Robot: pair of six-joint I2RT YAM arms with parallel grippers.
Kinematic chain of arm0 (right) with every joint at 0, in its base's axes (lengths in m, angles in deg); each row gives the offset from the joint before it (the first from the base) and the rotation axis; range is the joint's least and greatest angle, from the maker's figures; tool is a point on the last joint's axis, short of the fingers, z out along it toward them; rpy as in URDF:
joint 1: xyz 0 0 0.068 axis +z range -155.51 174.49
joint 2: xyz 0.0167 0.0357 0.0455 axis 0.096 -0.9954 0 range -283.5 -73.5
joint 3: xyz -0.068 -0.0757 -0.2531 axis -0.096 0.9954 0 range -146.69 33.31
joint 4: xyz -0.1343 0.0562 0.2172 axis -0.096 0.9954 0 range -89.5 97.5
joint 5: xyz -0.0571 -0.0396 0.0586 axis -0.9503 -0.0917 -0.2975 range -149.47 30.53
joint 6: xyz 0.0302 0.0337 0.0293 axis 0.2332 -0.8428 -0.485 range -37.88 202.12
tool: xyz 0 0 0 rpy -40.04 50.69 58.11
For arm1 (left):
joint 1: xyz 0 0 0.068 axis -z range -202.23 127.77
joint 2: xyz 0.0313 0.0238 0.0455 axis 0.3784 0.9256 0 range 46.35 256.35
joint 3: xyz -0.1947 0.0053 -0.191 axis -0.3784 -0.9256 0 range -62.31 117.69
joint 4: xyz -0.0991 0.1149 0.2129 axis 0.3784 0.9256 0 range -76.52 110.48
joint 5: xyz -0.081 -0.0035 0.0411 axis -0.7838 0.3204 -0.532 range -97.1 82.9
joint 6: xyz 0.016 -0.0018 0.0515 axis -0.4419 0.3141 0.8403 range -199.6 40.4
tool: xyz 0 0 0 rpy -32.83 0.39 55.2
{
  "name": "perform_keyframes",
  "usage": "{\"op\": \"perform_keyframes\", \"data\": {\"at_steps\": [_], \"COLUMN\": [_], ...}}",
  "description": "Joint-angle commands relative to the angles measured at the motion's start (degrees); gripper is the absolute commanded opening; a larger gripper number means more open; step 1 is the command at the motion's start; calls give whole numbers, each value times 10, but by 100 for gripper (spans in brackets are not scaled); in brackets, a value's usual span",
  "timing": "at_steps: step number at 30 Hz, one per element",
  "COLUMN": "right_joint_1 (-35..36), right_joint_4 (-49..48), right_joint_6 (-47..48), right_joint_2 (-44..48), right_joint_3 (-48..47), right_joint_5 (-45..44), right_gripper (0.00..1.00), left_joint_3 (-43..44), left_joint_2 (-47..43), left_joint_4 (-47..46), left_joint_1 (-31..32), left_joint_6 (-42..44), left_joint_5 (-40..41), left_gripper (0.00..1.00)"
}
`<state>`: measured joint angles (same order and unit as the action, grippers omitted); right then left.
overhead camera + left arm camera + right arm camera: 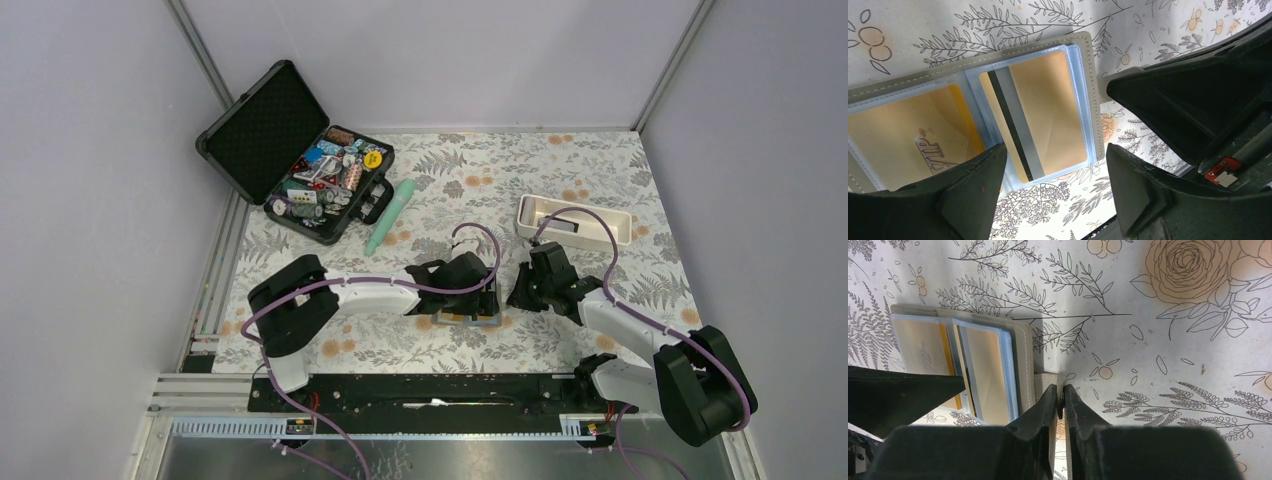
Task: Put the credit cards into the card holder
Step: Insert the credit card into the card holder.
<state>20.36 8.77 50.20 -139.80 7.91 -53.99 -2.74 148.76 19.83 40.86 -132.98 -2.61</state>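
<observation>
The card holder [1096, 100] is grey-beige. The credit cards [1048, 115] are orange-yellow, one black-and-silver striped. The table cover [1158, 30] is white with grey foliage and seemingly orange blossoms.

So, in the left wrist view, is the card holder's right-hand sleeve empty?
No: that clear sleeve of the open card holder holds an orange-yellow card, its dark magnetic stripe facing up.

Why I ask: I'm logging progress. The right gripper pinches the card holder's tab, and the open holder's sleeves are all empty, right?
Not empty. The right gripper does pinch the tab of the open card holder, but the left wrist view shows orange-yellow credit cards in its clear sleeves.
</observation>
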Motion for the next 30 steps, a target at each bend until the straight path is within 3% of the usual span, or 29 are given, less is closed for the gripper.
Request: {"op": "perform_keyframes", "data": {"at_steps": [1, 5, 10, 14, 19, 23, 30], "right_joint_1": [2, 2, 1, 1, 2, 1, 1], "right_joint_4": [-7, 7, 33, 43, 37, 41, 14], "right_joint_6": [-1, -1, 4, 9, 12, 12, 14], "right_joint_2": [-2, 8, 31, 46, 57, 59, 19], "right_joint_3": [0, -4, -21, -33, -45, -50, -36], "right_joint_5": [3, -16, -29, -29, 7, -7, 33], "right_gripper": [0, 0, 36, 52, 54, 67, 70], "left_joint_3": [33, 35, 32, 14, -22, -67, -144], "left_joint_2": [5, -10, -53, -90, -135, -161, -202], "left_joint_4": [-37, -2, 48, 63, 63, 53, 5], "left_joint_1": [9, 9, 7, 0, -17, -43, -91], "left_joint_6": [10, 22, 41, 45, 42, 28, 6], "left_joint_5": [-12, 16, 54, 59, 60, 52, 17], "left_gripper": [75, 77, 87, 91, 93, 94, 95]}}
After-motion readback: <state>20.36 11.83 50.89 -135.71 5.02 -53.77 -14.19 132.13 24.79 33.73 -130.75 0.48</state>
